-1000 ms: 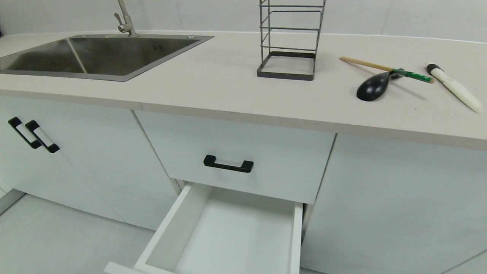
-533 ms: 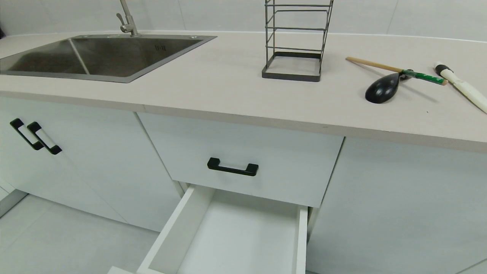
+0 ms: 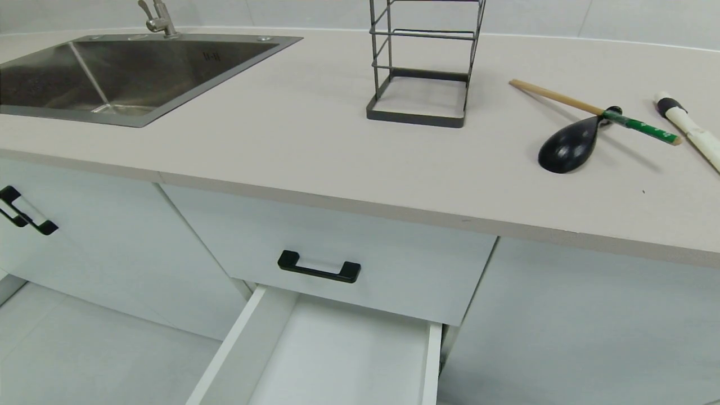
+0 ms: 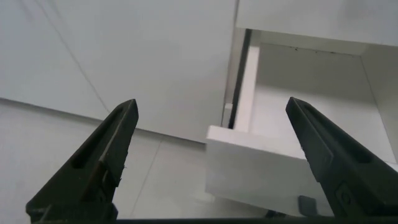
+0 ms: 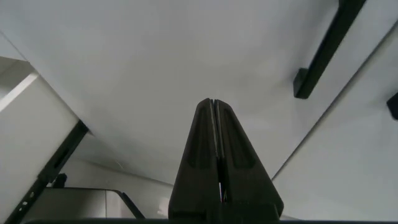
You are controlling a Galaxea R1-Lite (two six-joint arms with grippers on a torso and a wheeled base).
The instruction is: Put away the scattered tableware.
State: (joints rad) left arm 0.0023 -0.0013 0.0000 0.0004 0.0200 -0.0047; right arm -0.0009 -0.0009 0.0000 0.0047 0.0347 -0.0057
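Tableware not yet picked up, all on tabletop (image 3: 292,140), toward robot's right. Black spoon (image 3: 565,151) nearest front edge. Wooden chopstick w/ green end (image 3: 590,109) touching spoon's handle tip. White utensil w/ black collar (image 3: 689,128) just beside, far right, partly cut off by frame edge.

Step in hand, by judgement: setup/approach. Lower drawer (image 3: 337,360) pulled open, ready to receive. Left gripper (image 4: 211,102) low, facing drawer's front corner, fingers spread wide, nothing between them. Right gripper (image 5: 212,109) close to white cabinet front, near black bar handle (image 5: 323,50), fingers pressed together, nothing held.

Next move, prob.: raise an arm to tabletop height, right one being on nearer side, and part its fingers first. Chopstick leaning on spoon, so lifting spoon first likely to roll it; better to take chopstick first. Thin, flat-lying items, so needs a low pinch close to surface, then carry down to drawer.

Surface & room: pale matte tabletop. Dark wire rack (image 3: 419,73) upright toward back, middle. Steel sink (image 3: 129,73) w/ faucet (image 3: 157,14) at left. White fronts below, upper drawer shut w/ black pull (image 3: 319,268), door handles (image 3: 22,211) at left. Light tiled wall, pale floor.
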